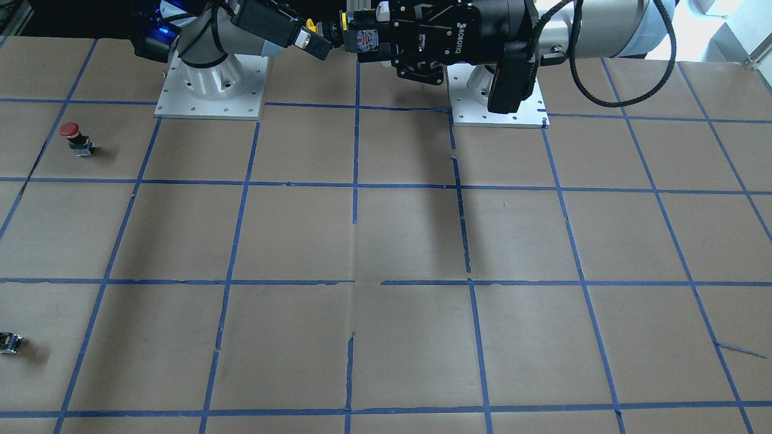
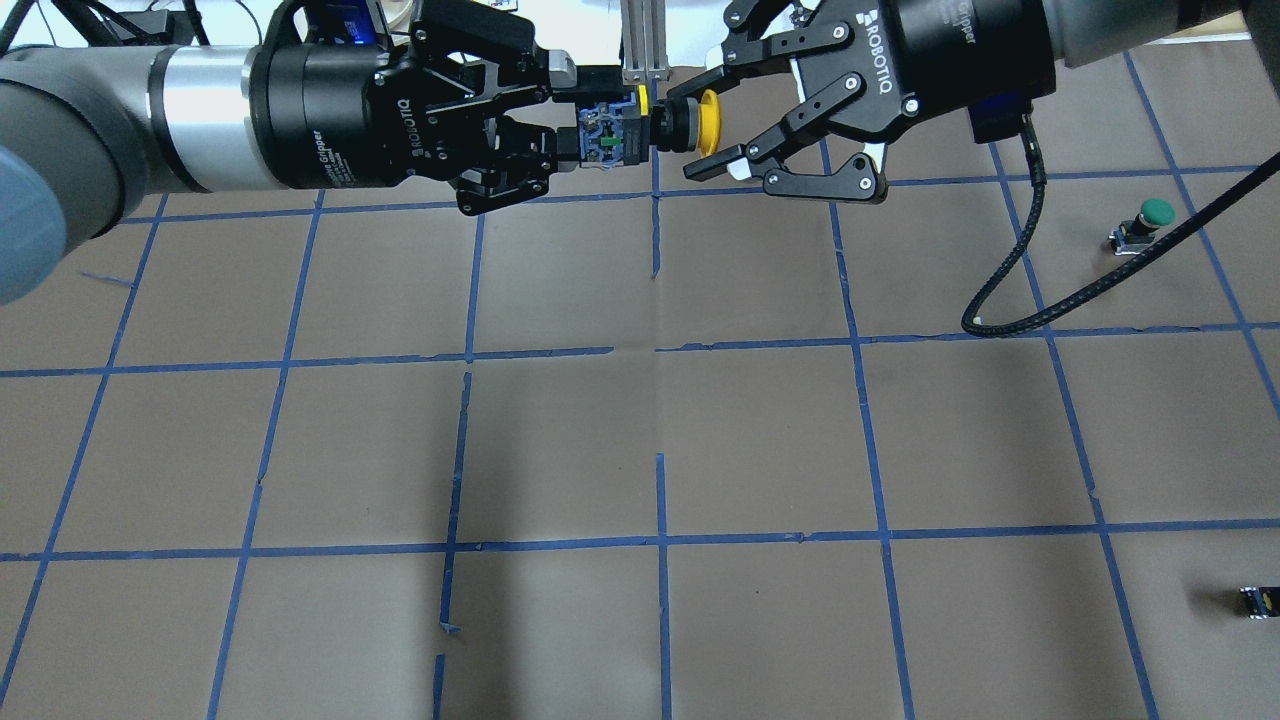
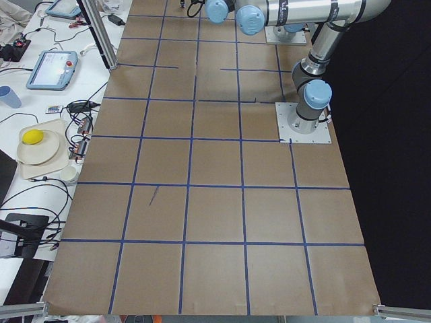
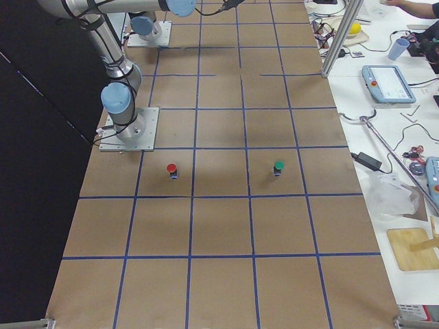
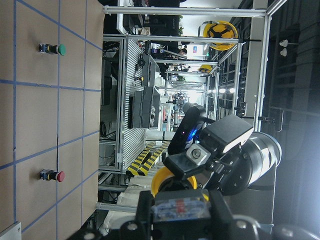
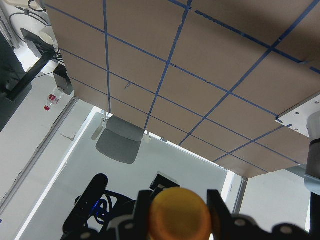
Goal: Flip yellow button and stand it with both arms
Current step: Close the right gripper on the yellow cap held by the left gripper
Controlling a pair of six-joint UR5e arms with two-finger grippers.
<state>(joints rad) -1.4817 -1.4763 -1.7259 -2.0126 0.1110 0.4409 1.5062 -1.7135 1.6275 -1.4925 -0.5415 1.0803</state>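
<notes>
The yellow button (image 2: 709, 120) is held in the air, lying sideways above the table's far middle. My left gripper (image 2: 598, 138) is shut on its grey-black contact block, with the yellow cap pointing toward my right gripper (image 2: 712, 124). The right gripper has just closed on the cap, with one finger on each side. In the front view the cap (image 1: 310, 25) shows between the two grippers. The right wrist view shows the cap (image 6: 180, 218) between its fingers (image 6: 215, 210). The left wrist view shows the cap (image 5: 171, 180) beyond the block.
A red-capped button (image 1: 71, 134) stands on the robot's right side, and a green-capped one (image 2: 1150, 214) stands farther out. The red-capped button's base shows at the top view's right edge. Both arm bases (image 1: 210, 90) stand at the table's robot side.
</notes>
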